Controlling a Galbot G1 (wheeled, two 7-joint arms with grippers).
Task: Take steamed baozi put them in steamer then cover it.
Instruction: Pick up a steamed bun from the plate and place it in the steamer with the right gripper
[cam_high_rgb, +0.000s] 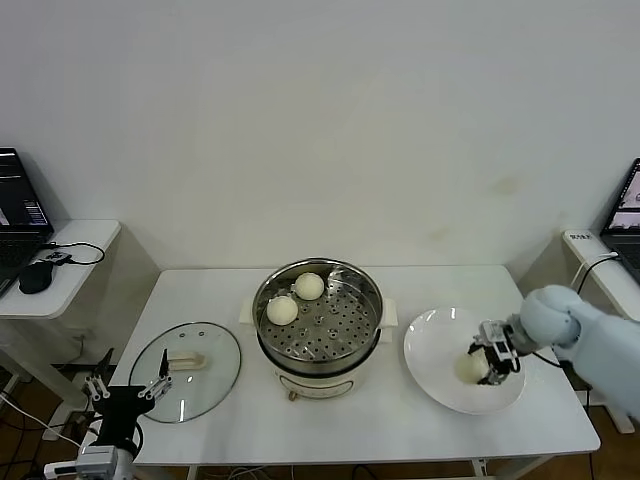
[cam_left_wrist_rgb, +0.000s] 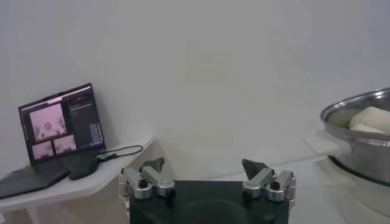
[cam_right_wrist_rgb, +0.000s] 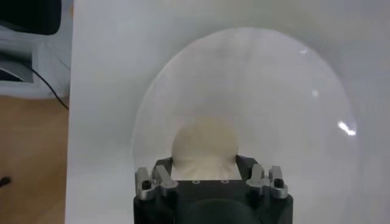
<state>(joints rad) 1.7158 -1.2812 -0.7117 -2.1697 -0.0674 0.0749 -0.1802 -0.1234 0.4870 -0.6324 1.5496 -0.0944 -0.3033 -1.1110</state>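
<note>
Nearest you, at the near left corner, your left gripper (cam_high_rgb: 125, 392) hangs idle just off the edge of the surface (cam_high_rgb: 230, 420), its jaws spread wide on nothing. Just beyond it the lid (cam_high_rgb: 186, 372) lies flat on the surface with its pale bar handle up; when its turn comes that handle is the place to take it, since the glass is slick and would chip if dropped.

On the near right, your right gripper (cam_high_rgb: 490, 364) is down on the white plate (cam_high_rgb: 440, 340), jaws drawn in around a bun (cam_right_wrist_rgb: 204, 146). In the right wrist view the bun sits between the fingers, gripped across its widest part. It is the only one I can see left on the plate. Judge it as light, soft and smooth-skinned (easily dented, and apt to slide from a loose pinch), so hold it at the middle with gentle pressure and lift it straight up.

In the middle of the surface stands the steamer (cam_high_rgb: 318, 312), uncovered. Two buns (cam_high_rgb: 282, 310) lie on the far left of its perforated tray, close together. The near and right parts of the tray are bare, which leaves room for this one.
</note>
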